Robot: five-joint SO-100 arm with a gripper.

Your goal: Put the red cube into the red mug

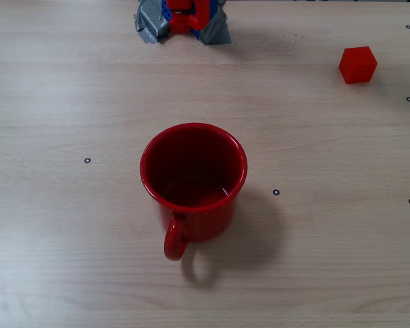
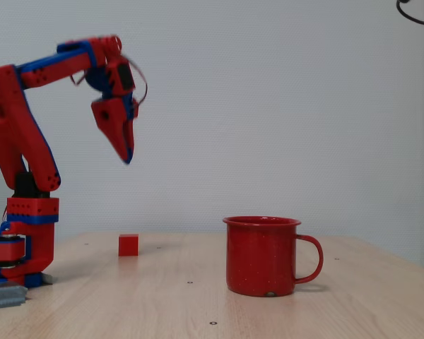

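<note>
The red mug [image 1: 193, 181] stands upright in the middle of the table, empty, with its handle toward the near edge; from the side, the red mug [image 2: 261, 256] has its handle on the right. The red cube [image 1: 357, 65] rests on the table far from the mug at the upper right, and the same red cube [image 2: 128, 244] lies left of the mug in the side view. My red and blue gripper [image 2: 127, 157] hangs high in the air above the cube, pointing down, its fingers together and holding nothing. The overhead fixed view shows only the arm's base [image 1: 184, 17].
The arm's base [image 2: 21, 247] is fixed at the table's far edge with grey tape [image 1: 150, 27]. Small black marks [image 1: 87, 160] dot the wooden tabletop. A plain white wall stands behind the table.
</note>
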